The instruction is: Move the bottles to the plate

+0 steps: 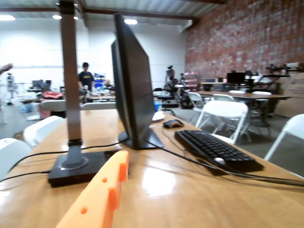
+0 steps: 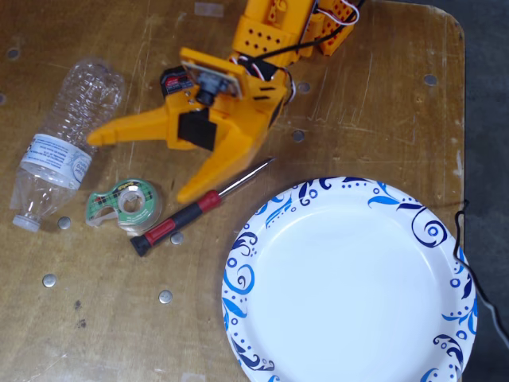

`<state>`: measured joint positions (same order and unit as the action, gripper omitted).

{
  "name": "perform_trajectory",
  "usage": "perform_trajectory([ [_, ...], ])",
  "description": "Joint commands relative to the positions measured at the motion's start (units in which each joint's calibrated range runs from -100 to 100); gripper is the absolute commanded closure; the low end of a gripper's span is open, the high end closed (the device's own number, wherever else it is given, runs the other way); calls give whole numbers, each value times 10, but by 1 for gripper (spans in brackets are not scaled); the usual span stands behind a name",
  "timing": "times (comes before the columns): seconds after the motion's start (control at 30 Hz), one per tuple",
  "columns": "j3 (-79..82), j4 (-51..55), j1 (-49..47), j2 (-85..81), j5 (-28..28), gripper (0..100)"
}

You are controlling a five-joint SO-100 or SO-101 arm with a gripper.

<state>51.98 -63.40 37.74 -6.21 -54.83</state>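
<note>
While it lies on its side at the wooden table's [image 2: 95,334] left edge in the fixed view, the clear ribbed bottle [image 2: 65,135], white-blue label and small white cap, looks empty, light and crushable; its ribbed middle seems the best hold. Beside it, the orange gripper [image 2: 137,165] hovers, jaws spread wide and empty. At right, the blue-swirled plate [image 2: 350,278] sits bare.

In the fixed view your orange arm [image 2: 274,32] comes in from the top edge and ends in the gripper [image 2: 135,165], its fingers [image 2: 127,129] spread wide into a V. One finger points left; the other angles down and to the left. Nothing lies between them. In the wrist view, a single orange finger [image 1: 97,199] rises from the bottom edge.
</note>
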Motion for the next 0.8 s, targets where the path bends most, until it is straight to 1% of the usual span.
perform_trajectory([
  [0.0, -5, 103, 48, -110, 16, 54],
  [0.07, -33, 232, 65, -172, 27, 54],
  [0.23, -153, 618, 67, -292, 29, 54],
  [0.27, -182, 678, 66, -303, 28, 54],
  [0.33, -240, 765, 70, -301, 28, 54],
  [0.43, -309, 837, 74, -274, 28, 54],
  [0.6, -409, 877, 99, -177, 33, 54],
  [0.77, -574, 945, 105, -39, 35, 54],
])
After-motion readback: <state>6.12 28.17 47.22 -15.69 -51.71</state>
